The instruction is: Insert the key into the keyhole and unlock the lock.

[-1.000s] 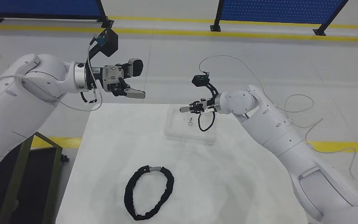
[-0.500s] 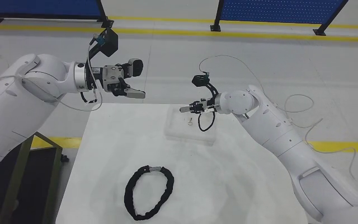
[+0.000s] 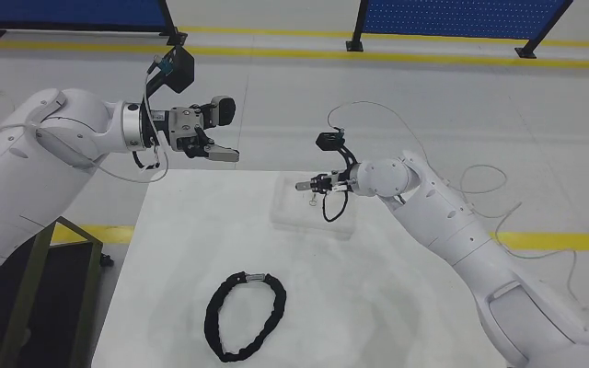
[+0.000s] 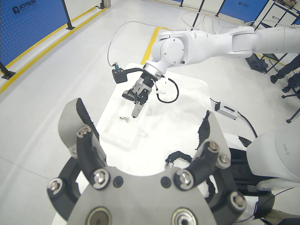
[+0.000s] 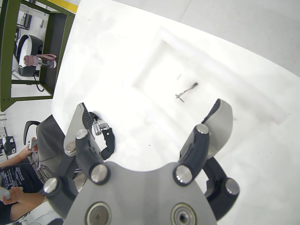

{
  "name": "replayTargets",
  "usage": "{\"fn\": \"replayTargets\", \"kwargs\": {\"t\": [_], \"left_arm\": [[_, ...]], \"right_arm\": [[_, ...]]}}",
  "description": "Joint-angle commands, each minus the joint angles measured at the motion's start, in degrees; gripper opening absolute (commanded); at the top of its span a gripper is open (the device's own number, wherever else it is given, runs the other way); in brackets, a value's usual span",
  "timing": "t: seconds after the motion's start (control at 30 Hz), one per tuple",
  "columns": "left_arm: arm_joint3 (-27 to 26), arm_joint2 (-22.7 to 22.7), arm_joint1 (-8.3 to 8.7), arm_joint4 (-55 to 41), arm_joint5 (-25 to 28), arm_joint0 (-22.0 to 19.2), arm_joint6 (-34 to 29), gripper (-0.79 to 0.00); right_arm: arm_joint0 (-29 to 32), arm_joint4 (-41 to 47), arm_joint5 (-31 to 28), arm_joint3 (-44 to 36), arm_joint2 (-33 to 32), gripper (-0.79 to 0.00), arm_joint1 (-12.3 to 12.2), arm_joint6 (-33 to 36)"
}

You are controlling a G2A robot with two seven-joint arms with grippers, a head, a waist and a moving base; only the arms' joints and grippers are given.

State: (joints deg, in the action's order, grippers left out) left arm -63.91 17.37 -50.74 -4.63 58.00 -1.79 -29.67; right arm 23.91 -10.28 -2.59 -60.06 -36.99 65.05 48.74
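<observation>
A small metal key point(image 5: 186, 91) point(image 4: 124, 118) lies flat inside a shallow white tray point(image 3: 293, 221) point(image 5: 164, 36) at the table's far edge. My right gripper point(image 3: 308, 185) point(image 5: 152, 111) point(image 4: 133, 103) hangs open well above the tray, with nothing between its fingers. A black chain lock point(image 3: 244, 315) point(image 4: 174, 159) lies coiled on the near middle of the white table, its metal lock cylinder point(image 3: 253, 276) point(image 5: 100, 127) at the far side of the loop. My left gripper point(image 3: 219, 153) point(image 4: 144, 120) is open and empty, held high beyond the table's far left corner.
A green metal frame point(image 3: 46, 267) point(image 5: 46, 47) stands on the floor left of the table. A power adapter point(image 4: 226, 110) with its cable lies on the floor by the table's right side. Blue partition panels point(image 3: 460, 17) stand far behind.
My right arm has dropped slightly, bringing its open gripper a little lower over the tray. The left arm, key and chain lock have not moved.
</observation>
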Motion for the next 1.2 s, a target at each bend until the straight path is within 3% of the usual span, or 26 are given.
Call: {"fn": "replayTargets", "kwargs": {"t": [0.0, 0.37, 0.77, 1.03, 1.17], "left_arm": [[0.00, 0.00, 0.00, 0.00, 0.00, 0.00, 0.00, 0.000], [0.00, 0.00, 0.00, 0.00, 0.00, 0.00, 0.00, 0.000], [0.00, 0.00, 0.00, 0.00, 0.00, 0.00, 0.00, 0.000], [0.00, 0.00, 0.00, 0.00, 0.00, 0.00, 0.00, 0.000], [0.00, 0.00, 0.00, 0.00, 0.00, 0.00, 0.00, 0.000]], "right_arm": [[0.17, 0.05, 1.48, 0.55, 0.31, 0.000, 0.47, -0.76], [-1.14, -2.86, 10.18, 4.16, 5.04, 0.000, 4.83, -2.28], [-3.15, -3.99, 19.08, 11.39, 10.64, 0.000, 11.66, -3.51], [-4.49, -4.99, 19.89, 16.74, 12.08, 0.000, 15.06, -3.26], [-5.45, -6.66, 20.27, 19.30, 12.83, -0.188, 16.37, -2.02]]}}
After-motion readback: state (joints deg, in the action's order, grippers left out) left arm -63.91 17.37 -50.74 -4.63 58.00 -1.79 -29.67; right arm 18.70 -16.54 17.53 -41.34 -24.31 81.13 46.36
